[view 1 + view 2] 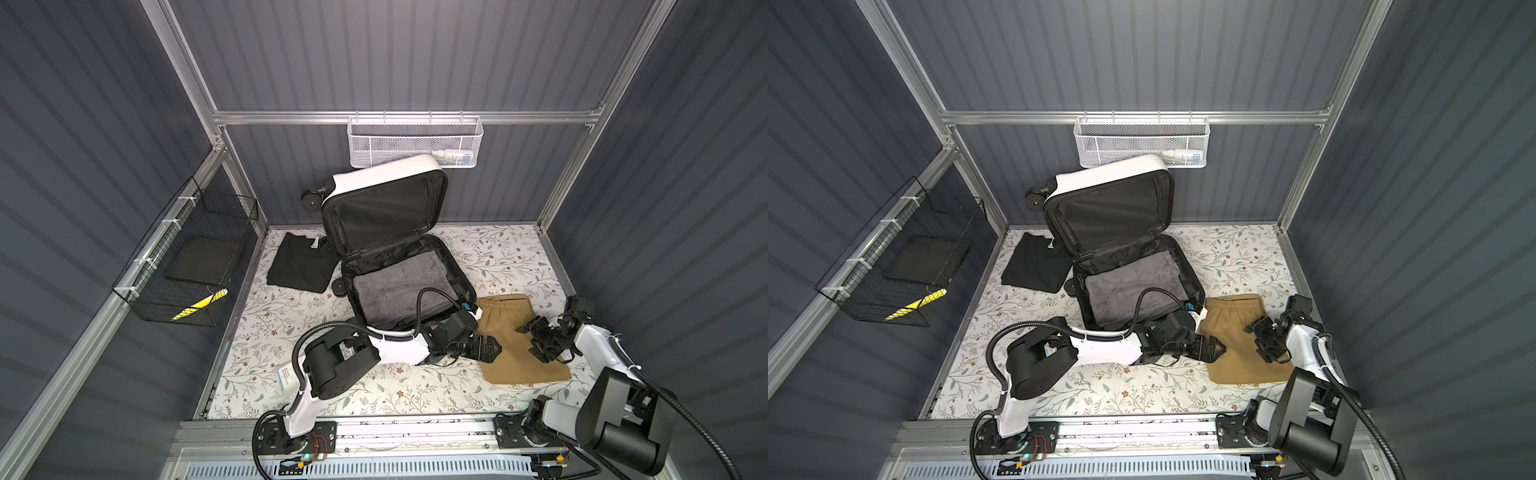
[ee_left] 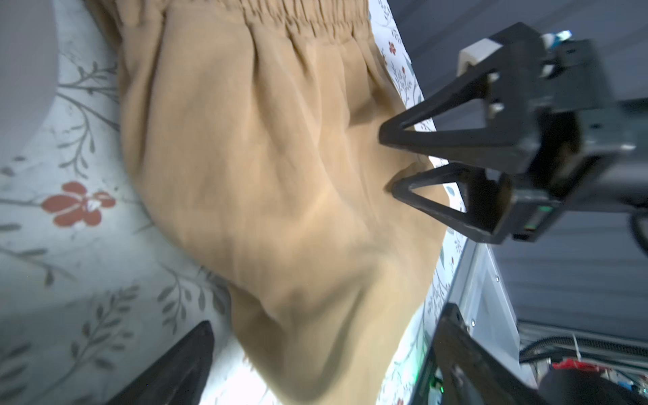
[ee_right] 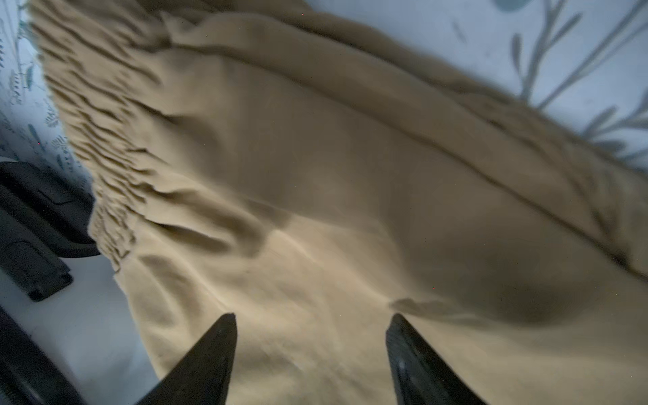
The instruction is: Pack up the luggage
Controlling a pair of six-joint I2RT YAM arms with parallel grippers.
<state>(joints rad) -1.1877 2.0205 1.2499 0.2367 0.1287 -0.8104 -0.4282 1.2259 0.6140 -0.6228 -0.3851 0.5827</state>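
Note:
The luggage [image 1: 386, 178] [image 1: 1113, 174] lies open at the back. Its white lid leans on the wall, and a grey towel [image 1: 395, 286] [image 1: 1125, 282] fills the black-lined base. To its right, tan shorts [image 1: 515, 340] [image 1: 1237, 336] [image 2: 280, 175] [image 3: 315, 175] lie flat on the floral table. My left gripper [image 1: 492, 347] [image 1: 1214, 348] [image 2: 329, 317] is at the shorts' left edge, open wide, with cloth below the gap. My right gripper [image 1: 530, 340] [image 1: 1256, 338] [image 2: 387, 159] [image 3: 312, 317] is open, and its tips are down on the shorts' right part.
A folded black garment [image 1: 301, 264] [image 1: 1034, 264] lies left of the luggage. A white mesh basket [image 1: 415, 143] hangs on the back wall, and a black wire basket [image 1: 187, 266] on the left wall. A small white packet [image 1: 286, 376] lies under the left arm.

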